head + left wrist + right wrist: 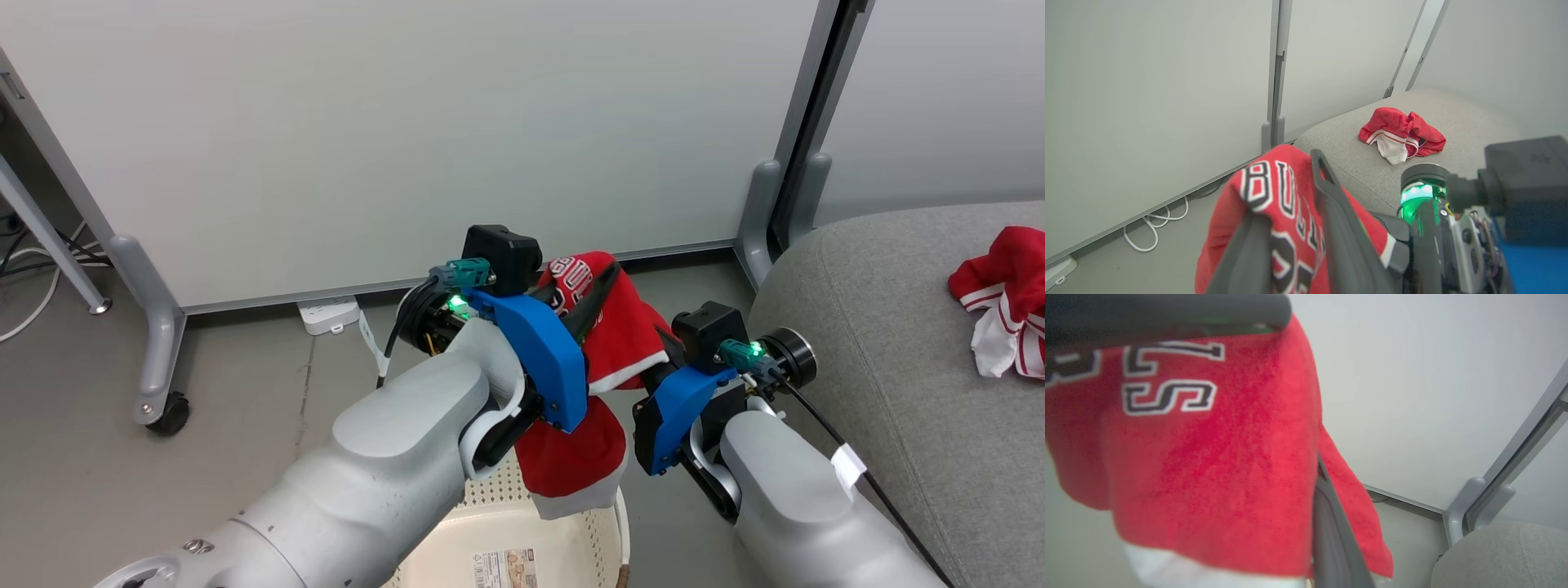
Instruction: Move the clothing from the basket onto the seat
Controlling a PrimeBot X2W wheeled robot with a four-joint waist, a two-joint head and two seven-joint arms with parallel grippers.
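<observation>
Item: jersey (620,327), pinched in both left pincer (594,298) and right pincer (653,367), hanging above basket (490,494). Likely hazard: thin cloth slipping free, dropping to floor (245,392) short of seat (882,327).

The grey upholstered seat (898,343) carries one crumpled red garment (1008,278) with white and red-and-white striped edging, lying well back from the seat's rounded front corner. The rest of its fabric is bare. Beside it, the grey floor (122,490) bears the cream perforated basket (441,555), a white power strip (328,314) against the foot of the partition, loose white cables (33,278) at the far left, and the partition's grey leg on a black caster (170,415).
</observation>
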